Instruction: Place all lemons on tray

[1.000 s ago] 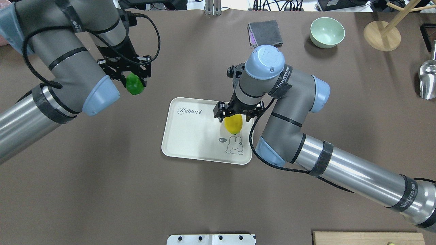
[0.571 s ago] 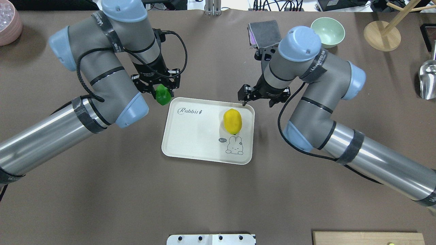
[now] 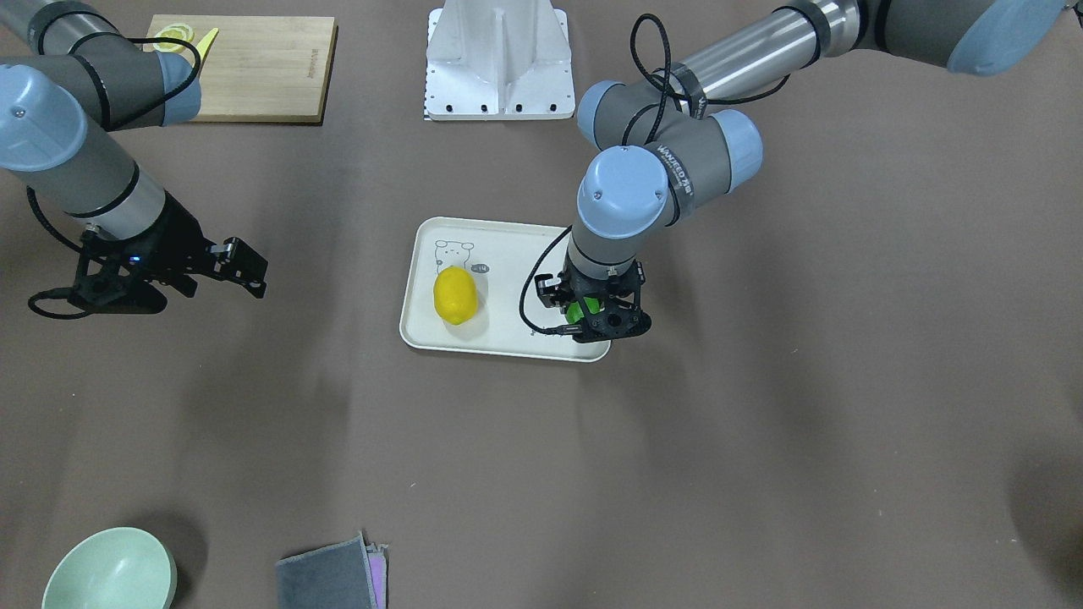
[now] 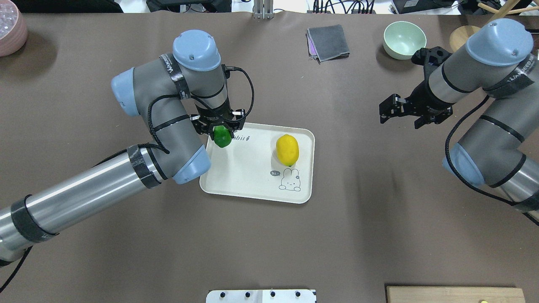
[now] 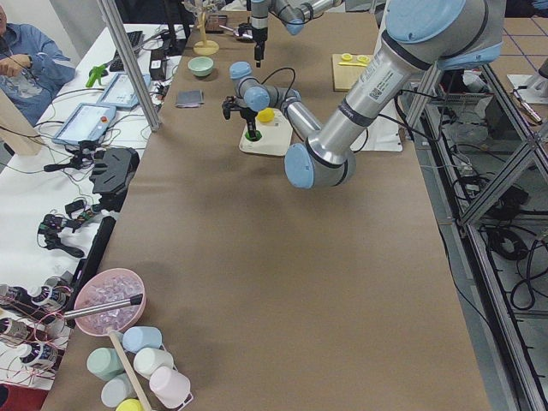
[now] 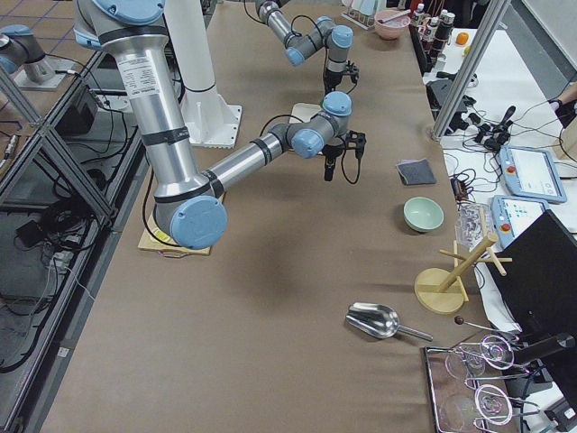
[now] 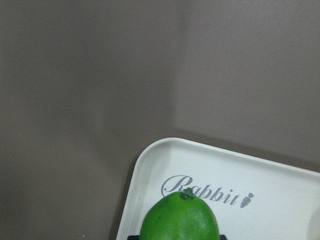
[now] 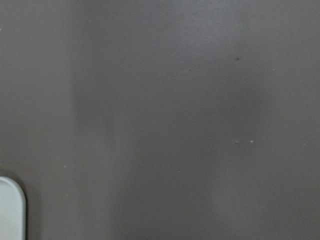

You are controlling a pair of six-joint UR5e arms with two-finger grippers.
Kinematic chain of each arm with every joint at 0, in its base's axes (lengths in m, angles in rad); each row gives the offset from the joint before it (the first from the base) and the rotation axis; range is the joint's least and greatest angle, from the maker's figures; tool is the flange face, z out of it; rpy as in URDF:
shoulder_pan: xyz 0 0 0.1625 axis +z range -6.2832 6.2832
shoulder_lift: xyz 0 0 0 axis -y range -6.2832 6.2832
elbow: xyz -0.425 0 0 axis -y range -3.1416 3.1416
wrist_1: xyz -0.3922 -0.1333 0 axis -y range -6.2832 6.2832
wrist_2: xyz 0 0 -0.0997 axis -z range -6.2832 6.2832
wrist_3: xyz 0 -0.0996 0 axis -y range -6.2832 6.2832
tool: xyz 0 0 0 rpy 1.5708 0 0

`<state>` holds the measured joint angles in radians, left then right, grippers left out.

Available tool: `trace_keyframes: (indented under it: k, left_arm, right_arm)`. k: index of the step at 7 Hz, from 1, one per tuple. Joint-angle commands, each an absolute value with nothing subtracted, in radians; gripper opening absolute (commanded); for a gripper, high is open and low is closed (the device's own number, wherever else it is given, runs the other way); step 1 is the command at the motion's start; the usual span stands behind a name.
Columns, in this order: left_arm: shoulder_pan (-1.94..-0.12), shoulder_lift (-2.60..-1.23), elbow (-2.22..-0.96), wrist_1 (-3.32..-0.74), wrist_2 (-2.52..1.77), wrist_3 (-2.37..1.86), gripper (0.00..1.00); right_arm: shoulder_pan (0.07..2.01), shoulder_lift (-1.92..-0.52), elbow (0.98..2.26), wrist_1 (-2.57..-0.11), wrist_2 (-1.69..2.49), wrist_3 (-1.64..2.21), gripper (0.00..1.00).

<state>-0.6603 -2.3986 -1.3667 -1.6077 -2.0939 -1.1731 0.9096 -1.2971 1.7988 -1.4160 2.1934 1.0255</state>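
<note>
Table [image 4: 269, 252] with a brown surface, seen from above, with your robot's two arms reaching in from either side. Near the middle lies the tray [image 4: 236, 185], cream-white with a raised rim. It has a grey rabbit drawing in one corner and the word "Rabbit" in cursive in the corner diagonally opposite. The yellow lemon [image 4: 287, 150] rests on the tray, on its right half in the overhead view, just beyond the rabbit drawing, with nothing holding it. Your left gripper [image 4: 222, 135] points down over the tray's lettered corner, and its fingers pinch the green lemon [image 4: 222, 139] between them. The left wrist view shows the fruit's nubbed end overlapping the lettering. You cannot tell from any view whether the green lemon touches the tray floor or hangs just above it. Your right gripper [image 4: 400, 118] is well apart from the tray, out over bare table to the right, its fingers spread and holding nothing. Along the far edge sit a folded grey cloth [image 4: 328, 42] and a pale green bowl [image 4: 404, 40], near each other. A bamboo cutting board [image 3: 254, 72] with lemon slices [image 3: 173, 38] lies at the robot's side of the table, on its right.
</note>
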Motion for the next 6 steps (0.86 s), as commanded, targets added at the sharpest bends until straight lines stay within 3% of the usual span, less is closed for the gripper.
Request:
trace_keyframes:
  k: [1, 3, 5, 6]
  left_arm:
    - [-0.646, -2.381, -1.356, -1.640, -2.080, -1.172, 0.97]
    - [-0.649, -2.358, -1.399, -1.646, -2.089, -1.175, 0.98]
    - [-0.702, -2.295, -1.527, -1.536, -2.103, -1.146, 0.98]
    - [-0.780, -2.195, -1.613, -1.490, -2.155, -0.970, 0.98]
  right_arm:
    - [0.995, -1.406, 1.857, -1.521, 2.201, 0.943, 1.00]
    - [1.183, -1.554, 1.896, -1.566, 2.244, 0.643, 1.00]
    - [1.354, -1.546, 1.899, -1.727, 2.250, 0.392, 1.00]
    - [1.427, -1.555, 1.898, -1.768, 2.250, 0.308, 1.00]
